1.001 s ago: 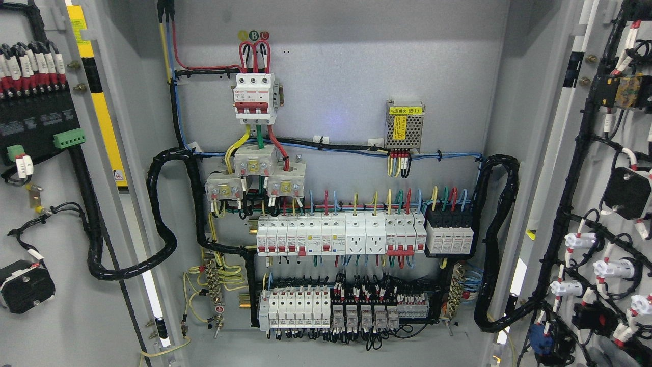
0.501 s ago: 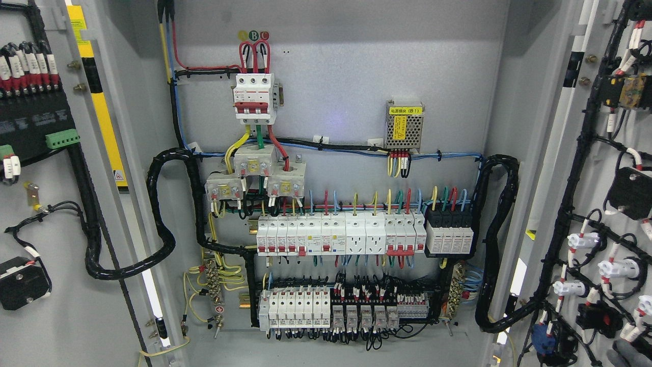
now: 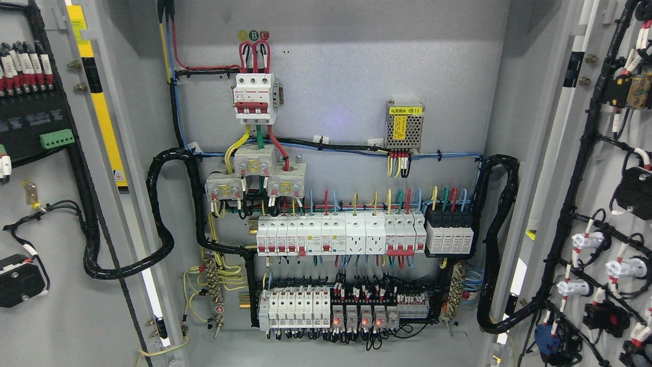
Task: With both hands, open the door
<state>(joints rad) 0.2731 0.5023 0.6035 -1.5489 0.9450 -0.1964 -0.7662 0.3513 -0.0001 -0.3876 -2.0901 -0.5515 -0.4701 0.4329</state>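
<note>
Both doors of a grey electrical cabinet stand swung wide. The left door (image 3: 56, 306) fills the picture's left edge, its inner face carrying black wiring and a green terminal block (image 3: 57, 138). The right door (image 3: 601, 168) fills the right edge, with black cable looms and white connectors on it. Between them the cabinet's back panel (image 3: 346, 76) shows a white three-pole breaker (image 3: 254, 97) with a red handle and rows of white breakers (image 3: 338, 233). Neither of my hands appears in the head view.
A yellow and black strip (image 3: 94, 97) runs down the left frame post. Thick black corrugated hoses loop from the cabinet to each door at left (image 3: 158, 239) and right (image 3: 496, 244). Small relays (image 3: 356, 318) at the bottom show red lights.
Both doors have swung a little further outward: the fittings on the left door slid left, those on the right door slid right. Red lights have come on at the bottom relays.
</note>
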